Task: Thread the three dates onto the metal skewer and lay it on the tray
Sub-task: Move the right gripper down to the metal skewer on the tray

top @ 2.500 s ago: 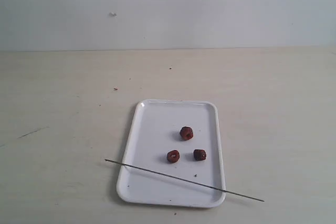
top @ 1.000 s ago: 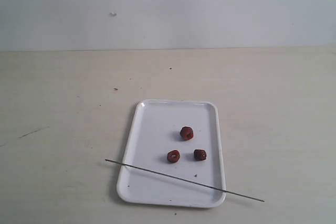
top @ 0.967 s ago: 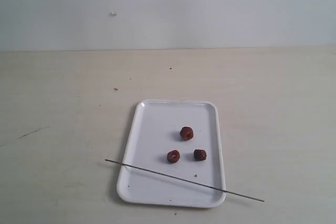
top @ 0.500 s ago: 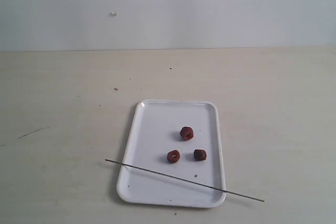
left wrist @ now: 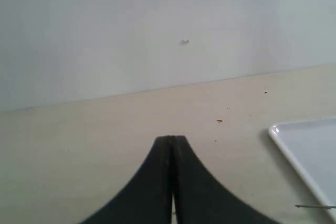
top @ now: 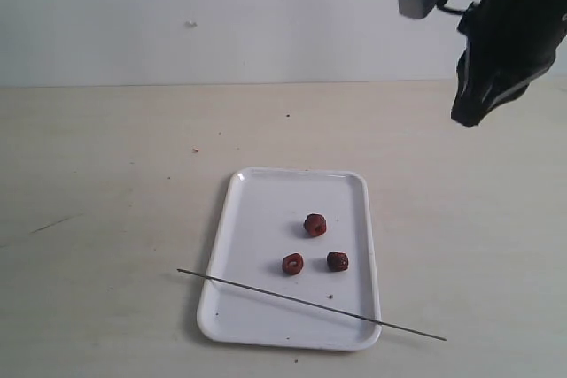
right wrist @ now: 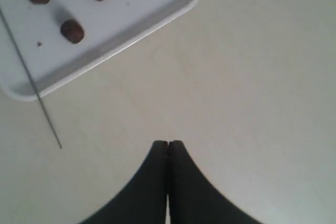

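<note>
Exterior view: tray sits near the bench's front edge, three dates loose on it, unthreaded. Metal skewer lies slanted across the tray's front end, both tips overhanging. Right fingers pressed together, empty, above the bench's far right; left fingers together, empty.

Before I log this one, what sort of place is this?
Likely a robotics lab bench: a bare pale tabletop, a blank white wall, a black robot arm above, and a tray holding three dates.
</note>
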### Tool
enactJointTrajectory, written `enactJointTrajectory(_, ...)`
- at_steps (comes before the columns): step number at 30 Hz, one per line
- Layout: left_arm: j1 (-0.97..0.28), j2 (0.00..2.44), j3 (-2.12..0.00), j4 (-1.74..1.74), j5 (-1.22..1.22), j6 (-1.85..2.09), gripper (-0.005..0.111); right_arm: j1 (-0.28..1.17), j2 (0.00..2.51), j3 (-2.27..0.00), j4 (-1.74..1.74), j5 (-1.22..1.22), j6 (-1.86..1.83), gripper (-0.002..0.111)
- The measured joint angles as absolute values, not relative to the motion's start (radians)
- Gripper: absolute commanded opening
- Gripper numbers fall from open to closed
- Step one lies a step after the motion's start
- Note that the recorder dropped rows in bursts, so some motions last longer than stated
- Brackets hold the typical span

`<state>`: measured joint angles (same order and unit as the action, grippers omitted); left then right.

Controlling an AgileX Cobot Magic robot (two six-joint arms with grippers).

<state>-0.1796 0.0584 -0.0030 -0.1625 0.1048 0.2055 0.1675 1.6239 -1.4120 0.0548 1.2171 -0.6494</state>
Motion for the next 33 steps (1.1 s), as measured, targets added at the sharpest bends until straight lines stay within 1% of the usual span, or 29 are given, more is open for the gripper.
enactJointTrajectory(5, -0.18, 0.058, -0.003, -0.163, 0.105, 0.205, 0.0, 0.257, 1.649, -1.335, 0.051, 1.221, -0.687, 0.0)
enactJointTrajectory(10, -0.18, 0.058, -0.003, -0.163, 0.105, 0.205, 0.0, 0.383, 1.658, -1.268, 0.054, 1.223, -0.726, 0.0)
enactJointTrajectory(14, -0.18, 0.058, -0.003, -0.163, 0.105, 0.205, 0.0, 0.44, 1.669, -1.216, 0.073, 1.217, -0.737, 0.001)
enactJointTrajectory(17, -0.18, 0.058, -0.003, -0.163, 0.105, 0.205, 0.0, 0.46, 1.692, -1.187, 0.113, 1.191, -0.743, 0.008)
enactJointTrajectory(20, -0.18, 0.058, -0.003, -0.163, 0.105, 0.205, 0.0, 0.486, 1.718, -1.179, 0.142, 1.151, -0.747, 0.02)
enactJointTrajectory(22, -0.18, 0.058, -0.003, -0.163, 0.105, 0.205, 0.0, 0.509, 1.74, -1.177, 0.147, 1.122, -0.749, 0.025)
enactJointTrajectory(27, -0.18, 0.058, -0.003, -0.163, 0.105, 0.205, 0.0, 0.544, 1.806, -1.177, 0.169, 1.064, -0.72, 0.026)
enactJointTrajectory(33, -0.18, 0.058, -0.003, -0.163, 0.105, 0.205, 0.0, 0.544, 1.898, -1.177, 0.118, 1.091, -0.554, 0.026)
